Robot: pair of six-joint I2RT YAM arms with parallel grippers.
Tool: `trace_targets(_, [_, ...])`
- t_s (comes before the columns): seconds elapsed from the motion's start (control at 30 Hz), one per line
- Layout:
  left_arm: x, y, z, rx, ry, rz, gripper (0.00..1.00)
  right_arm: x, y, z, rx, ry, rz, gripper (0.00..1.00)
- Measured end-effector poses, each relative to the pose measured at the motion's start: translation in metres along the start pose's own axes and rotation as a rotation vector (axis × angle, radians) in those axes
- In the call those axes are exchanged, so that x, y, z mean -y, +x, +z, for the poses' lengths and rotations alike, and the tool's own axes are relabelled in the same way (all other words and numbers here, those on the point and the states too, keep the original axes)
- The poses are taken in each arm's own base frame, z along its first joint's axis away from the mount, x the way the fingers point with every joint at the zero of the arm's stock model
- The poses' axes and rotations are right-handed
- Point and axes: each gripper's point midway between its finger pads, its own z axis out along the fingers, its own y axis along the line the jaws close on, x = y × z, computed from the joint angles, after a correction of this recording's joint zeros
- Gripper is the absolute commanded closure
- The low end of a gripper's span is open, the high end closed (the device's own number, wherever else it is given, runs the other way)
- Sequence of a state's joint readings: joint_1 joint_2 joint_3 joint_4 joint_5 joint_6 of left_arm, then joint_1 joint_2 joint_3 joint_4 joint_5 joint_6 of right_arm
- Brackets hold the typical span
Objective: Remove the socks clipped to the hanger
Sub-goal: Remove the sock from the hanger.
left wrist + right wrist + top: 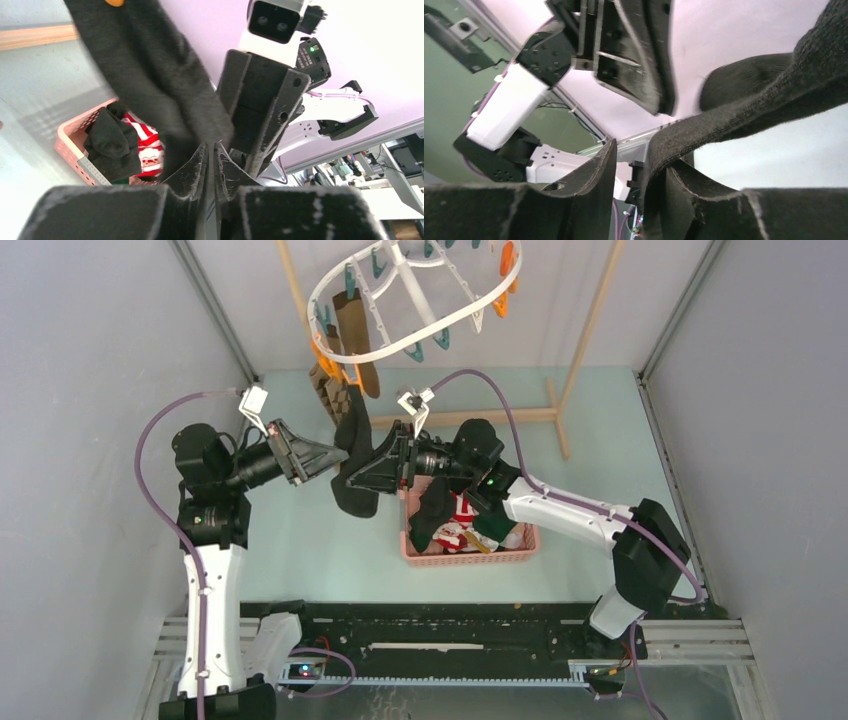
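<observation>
The white oval hanger [415, 300] hangs at the top with teal and orange clothespins. A brown sock [357, 340] and an argyle sock [330, 390] dangle from its left side. A black sock [355, 480] hangs lower between both grippers, with an orange clip [114, 1] at its top. My left gripper [335, 455] [210, 147] has its jaws nearly together, empty, with the black sock [150, 65] beside the tips. My right gripper [352, 478] [636, 155] is open; the black sock [744, 110] lies against its right finger only.
A pink basket [520, 552] [67, 142] under the right arm holds a red-and-white sock [462, 530], a black one [432, 510] and a dark green one [495, 525]. The light wooden rack frame [590, 315] stands behind. Grey walls close both sides.
</observation>
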State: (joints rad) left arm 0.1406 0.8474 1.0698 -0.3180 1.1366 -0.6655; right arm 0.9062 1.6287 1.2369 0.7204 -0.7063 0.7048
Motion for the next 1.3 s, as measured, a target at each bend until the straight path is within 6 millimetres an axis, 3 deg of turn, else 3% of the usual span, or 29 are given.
trace_targets(0.07, [0.001, 0.0, 0.0, 0.002, 0.001, 0.005, 1.0, 0.01, 0.003, -0.001, -0.006, 0.052, 0.017, 0.48])
trace_targets(0.2, [0.003, 0.0, -0.002, 0.017, -0.008, 0.023, 1.0, 0.032, 0.003, -0.01, 0.004, 0.213, 0.033, 0.3])
trace_targets(0.33, [0.003, -0.002, -0.003, 0.038, -0.024, 0.05, 1.0, 0.043, -0.026, -0.027, 0.109, 0.418, -0.051, 0.29])
trace_targets(0.5, [-0.001, 0.0, -0.004, 0.036, -0.038, 0.054, 0.99, 0.03, -0.06, -0.039, 0.21, 0.46, -0.113, 0.5])
trace_targets(0.67, [-0.005, 0.005, -0.003, 0.021, -0.047, 0.054, 0.95, 0.033, -0.056, -0.037, 0.193, 0.422, -0.058, 0.97])
trace_targets(0.7, [-0.007, 0.005, -0.003, 0.018, -0.048, 0.055, 0.91, 0.034, -0.053, -0.036, 0.184, 0.408, -0.045, 1.0])
trace_targets(0.77, [-0.01, 0.006, -0.002, 0.013, -0.052, 0.044, 0.7, 0.033, -0.048, -0.032, 0.167, 0.377, -0.018, 1.0])
trace_targets(0.83, [-0.015, 0.006, 0.0, 0.006, -0.056, 0.035, 0.56, 0.031, -0.042, -0.027, 0.15, 0.332, 0.026, 1.0])
trace_targets(1.0, [-0.021, 0.008, 0.002, -0.002, -0.057, -0.006, 0.04, 0.013, -0.033, -0.016, 0.117, 0.184, 0.118, 1.0])
trace_targets(1.07, [-0.02, 0.007, 0.003, 0.007, -0.048, -0.013, 0.0, 0.005, -0.032, -0.013, 0.109, 0.131, 0.136, 0.99])
trace_targets(1.3, [-0.005, 0.002, 0.001, 0.059, 0.003, -0.004, 0.0, -0.015, -0.036, -0.008, 0.118, 0.025, 0.149, 0.94])
